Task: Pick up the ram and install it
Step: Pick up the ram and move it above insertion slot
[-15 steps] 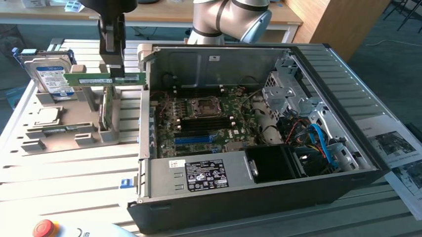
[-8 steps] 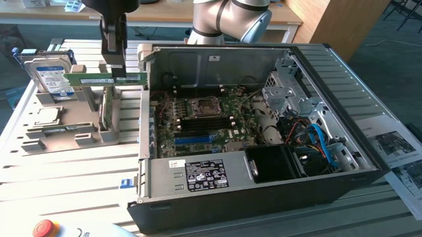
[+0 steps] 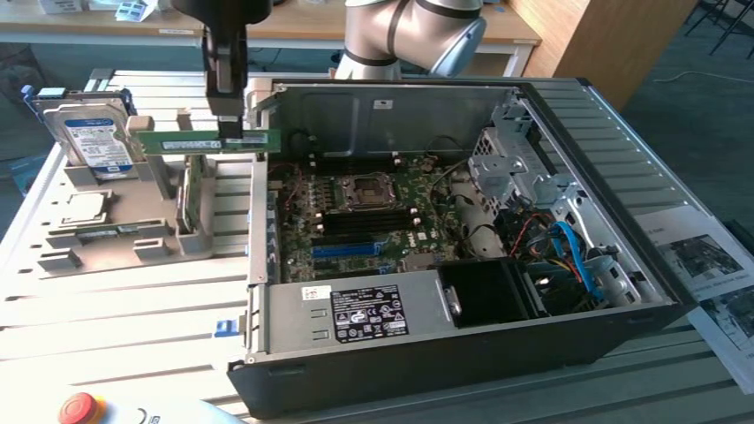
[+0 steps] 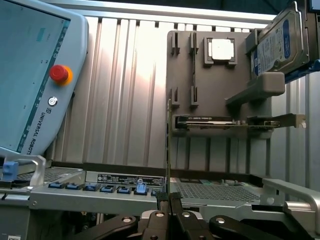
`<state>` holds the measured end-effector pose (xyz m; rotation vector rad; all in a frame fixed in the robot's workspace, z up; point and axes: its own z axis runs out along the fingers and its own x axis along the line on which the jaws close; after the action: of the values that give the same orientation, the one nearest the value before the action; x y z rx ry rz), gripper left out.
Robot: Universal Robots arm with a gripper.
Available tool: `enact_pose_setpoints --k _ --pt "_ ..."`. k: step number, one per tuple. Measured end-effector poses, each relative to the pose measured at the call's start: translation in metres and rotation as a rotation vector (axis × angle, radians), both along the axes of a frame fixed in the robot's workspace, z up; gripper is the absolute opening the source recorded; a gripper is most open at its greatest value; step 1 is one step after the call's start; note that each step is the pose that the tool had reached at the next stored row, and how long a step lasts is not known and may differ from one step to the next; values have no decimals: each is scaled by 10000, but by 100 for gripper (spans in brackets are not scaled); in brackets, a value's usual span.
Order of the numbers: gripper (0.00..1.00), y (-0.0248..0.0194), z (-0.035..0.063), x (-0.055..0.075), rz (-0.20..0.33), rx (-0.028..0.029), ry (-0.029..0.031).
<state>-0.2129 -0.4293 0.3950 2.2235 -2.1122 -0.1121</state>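
Tool [image 3: 232, 134] pinching the ram [image 3: 177, 141], jaws almost together; ram level, over the grey holder [image 3: 155, 203]

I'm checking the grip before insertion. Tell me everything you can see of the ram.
The ram is a long, thin green circuit board with a pale label on its face. It hangs level and on edge above the grey parts holder, beside the wall of the open computer case. The claw is shut on it, off-centre towards the case; nothing else seems to touch it. The wrist view shows it edge-on.
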Motion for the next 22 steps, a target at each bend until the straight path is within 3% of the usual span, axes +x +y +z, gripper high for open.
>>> enact_pose_setpoints --k 13,19,22 --pt "11 -43 0 404 23 0 -1" --pt "11 -44 1 428 37 1 -4" --pt "11 -43 0 428 63 1 -41"
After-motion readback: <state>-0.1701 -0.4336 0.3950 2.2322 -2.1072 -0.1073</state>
